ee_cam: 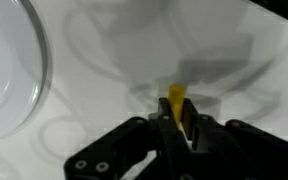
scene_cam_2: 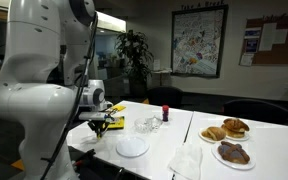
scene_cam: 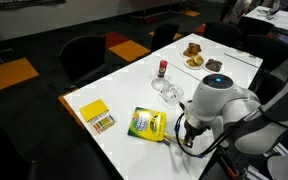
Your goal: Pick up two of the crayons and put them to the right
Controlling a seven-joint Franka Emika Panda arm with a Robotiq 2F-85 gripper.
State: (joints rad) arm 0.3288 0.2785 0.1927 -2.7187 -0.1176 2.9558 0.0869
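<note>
Wrist cam: gripper (ee_cam: pixel 179 122) pinching yellow crayon (ee_cam: pixel 175 98).
Crayon tip twd 12 o'clock; clear dish (ee_cam: pixel 45 60) at 9 o'clock.

"How many crayons?"

"One loose yellow crayon (ee_cam: pixel 176 100) that I can make out, and two crayon boxes, one with several crayons showing."

"Plates?"

"Three plates (scene_cam_2: pixel 229 140) (scene_cam_2: pixel 246 162) with pastries on them, plus one round dish (scene_cam_2: pixel 132 147)."

"Anything else?"

"One small bottle (scene_cam: pixel 163 68) with a red cap, and one potted plant (scene_cam_2: pixel 134 50)."
</note>
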